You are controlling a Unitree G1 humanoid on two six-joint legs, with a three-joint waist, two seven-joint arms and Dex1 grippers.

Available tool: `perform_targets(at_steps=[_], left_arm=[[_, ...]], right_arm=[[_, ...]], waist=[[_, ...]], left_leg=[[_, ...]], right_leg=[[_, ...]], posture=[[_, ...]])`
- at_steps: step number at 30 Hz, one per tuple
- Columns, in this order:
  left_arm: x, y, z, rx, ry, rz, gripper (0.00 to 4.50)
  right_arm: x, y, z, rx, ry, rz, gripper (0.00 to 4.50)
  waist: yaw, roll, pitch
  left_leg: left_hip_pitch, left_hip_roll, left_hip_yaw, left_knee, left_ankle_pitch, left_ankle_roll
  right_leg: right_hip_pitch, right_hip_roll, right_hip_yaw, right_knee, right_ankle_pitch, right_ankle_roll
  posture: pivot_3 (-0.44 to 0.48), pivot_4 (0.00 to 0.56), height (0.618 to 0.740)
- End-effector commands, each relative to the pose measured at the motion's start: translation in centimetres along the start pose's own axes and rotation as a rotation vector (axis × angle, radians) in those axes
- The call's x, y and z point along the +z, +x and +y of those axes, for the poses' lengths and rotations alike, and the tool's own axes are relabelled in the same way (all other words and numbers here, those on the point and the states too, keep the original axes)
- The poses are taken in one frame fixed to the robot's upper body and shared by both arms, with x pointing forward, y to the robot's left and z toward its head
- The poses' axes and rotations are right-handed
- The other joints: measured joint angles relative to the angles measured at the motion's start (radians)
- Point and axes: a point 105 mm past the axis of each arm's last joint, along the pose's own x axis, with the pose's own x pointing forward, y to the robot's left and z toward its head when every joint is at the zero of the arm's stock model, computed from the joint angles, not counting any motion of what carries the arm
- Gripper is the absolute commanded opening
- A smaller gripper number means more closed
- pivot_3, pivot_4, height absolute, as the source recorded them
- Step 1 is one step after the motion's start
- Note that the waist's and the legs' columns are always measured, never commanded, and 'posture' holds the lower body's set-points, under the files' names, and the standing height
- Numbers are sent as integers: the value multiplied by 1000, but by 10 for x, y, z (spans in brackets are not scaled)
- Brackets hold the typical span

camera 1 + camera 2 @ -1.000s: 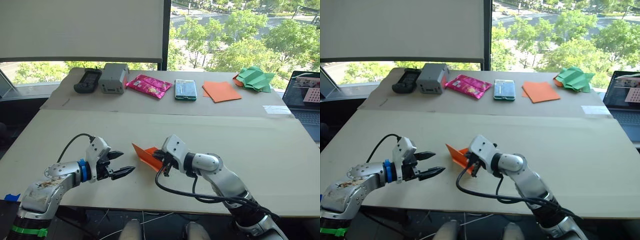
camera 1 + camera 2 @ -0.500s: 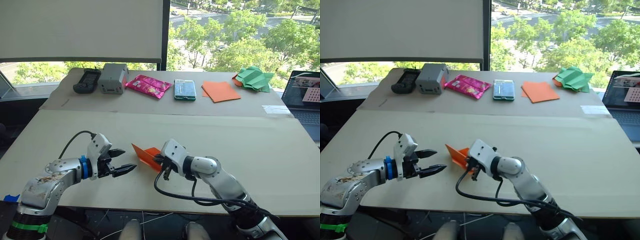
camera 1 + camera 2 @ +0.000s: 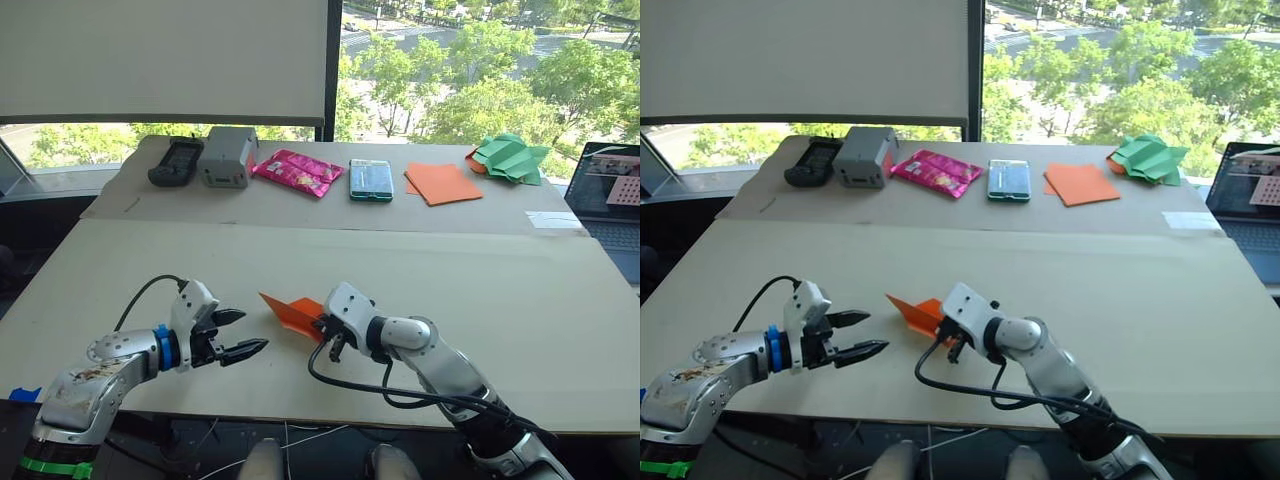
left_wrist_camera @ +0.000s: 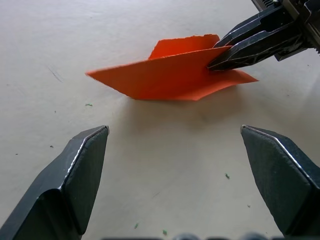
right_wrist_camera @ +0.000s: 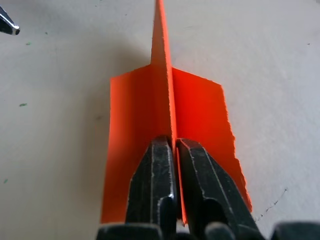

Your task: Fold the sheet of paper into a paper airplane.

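The orange sheet of paper (image 3: 288,311) is folded into a pointed dart with side flaps and rests near the table's front centre, nose pointing left. My right gripper (image 3: 324,325) is shut on its upright middle fold at the tail end, and the right wrist view shows this pinch (image 5: 172,146) on the paper (image 5: 197,112). My left gripper (image 3: 240,335) is open just left of the nose, apart from it. In the left wrist view the paper (image 4: 165,77) lies beyond my left gripper (image 4: 174,130), with the right gripper's fingers (image 4: 250,45) clamped on it.
Along the back strip of the table stand a black device (image 3: 176,161), a grey box (image 3: 227,157), a pink packet (image 3: 297,171), a teal case (image 3: 371,179), a smooth orange sheet (image 3: 443,183) and a green paper shape (image 3: 510,158). A laptop (image 3: 610,190) sits at the right edge.
My left gripper has drawn back a little toward the front edge, still open. The right gripper keeps its hold and the paper has barely shifted.
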Motion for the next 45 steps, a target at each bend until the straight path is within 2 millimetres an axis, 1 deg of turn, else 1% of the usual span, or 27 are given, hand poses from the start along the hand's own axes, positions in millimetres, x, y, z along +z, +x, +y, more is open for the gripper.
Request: perform_targets(at_steps=[1,5,6,8,9,11,13,15,16,18,19,20,22,26,29,34,42,45], left_arm=[[8,-1,-2,-21,39,-30,4500],[14,0,-5,-34,53,-53,4500],[18,0,-8,-44,74,-57,4500],[31,2,-16,-64,115,-90,4500],[37,2,-20,-74,131,-104,4500],[46,4,-26,-86,155,-123,4500],[58,8,-34,-93,188,-155,4500],[70,12,-41,-109,204,-192,4500],[74,13,-44,-116,213,-198,4500],[82,15,-49,-126,235,-214,4500],[87,17,-51,-128,244,-230,4500],[92,20,-53,-124,250,-246,4500],[98,23,-54,-116,259,-261,4500],[107,27,-65,-141,282,-286,4500],[107,27,-67,-152,286,-284,4500],[102,28,-70,-180,307,-244,4500],[96,26,-75,-213,315,-213,4500],[98,26,-74,-211,318,-215,4500]], right_arm=[[11,-3,-4,-12,-16,-34,15],[16,-5,-8,-30,-3,-56,15],[21,-9,-12,-51,24,-82,15],[26,-23,-37,-176,102,-120,15],[25,-31,-51,-248,138,-123,15],[13,-49,-81,-418,156,-60,15],[0,-75,-116,-618,185,4,15],[-12,-102,-143,-797,225,59,15],[-19,-113,-153,-867,253,82,15],[-39,-141,-171,-1022,340,143,15],[-50,-153,-176,-1079,378,172,15],[-59,-162,-179,-1118,414,196,15],[-68,-169,-180,-1150,460,213,15],[-68,-164,-177,-1122,444,227,15],[-76,-162,-174,-1112,427,263,15],[-87,-158,-171,-1071,413,294,15],[-92,-155,-169,-1033,394,310,15],[-90,-158,-171,-1047,396,295,881]], waist=[[0,0,0],[0,0,0],[0,0,0],[1,0,0],[3,0,0],[6,0,0],[9,0,0],[10,0,0],[10,0,0],[6,1,0],[5,1,0],[4,1,0],[2,1,-1],[-12,2,-1],[-18,2,-1],[-21,2,-1],[-22,2,-1],[-22,2,-1]], left_leg=[[0,0,0,0,0,0],[0,0,0,0,0,0],[0,0,0,0,0,0],[0,0,0,0,0,0],[-1,0,0,0,0,0],[-2,0,0,0,0,0],[-1,0,1,1,0,0],[-2,-1,1,1,0,0],[-2,-1,1,1,0,0],[-1,-1,0,1,0,0],[0,-1,0,1,0,0],[0,-1,0,1,1,1],[0,-1,0,1,5,9],[-1,-2,0,1,7,11],[0,-2,0,1,7,11],[-1,-2,-1,2,7,11],[-1,-2,-1,2,7,11],[-1,-2,-1,2,7,12]], right_leg=[[0,0,0,0,0,0],[0,0,0,0,0,0],[0,0,0,0,0,0],[0,0,0,0,0,0],[0,0,0,0,0,0],[1,0,0,0,0,0],[3,0,0,-1,0,0],[3,0,0,-1,0,0],[3,0,0,-1,0,0],[5,0,0,-1,1,1],[6,0,0,0,1,1],[7,0,0,0,1,1],[8,0,0,0,1,1],[10,0,1,1,1,2],[10,0,1,1,1,2],[8,0,1,0,1,2],[8,0,1,0,1,2],[8,0,1,0,1,2]], posture=[[0,150,702],[0,150,702],[0,150,702],[0,150,702],[0,150,702],[0,150,702],[0,150,702],[0,150,702],[0,150,702],[0,150,702],[0,150,702],[0,150,702],[0,150,702],[0,150,702],[0,150,702],[0,150,702],[0,150,702],[0,150,702]])
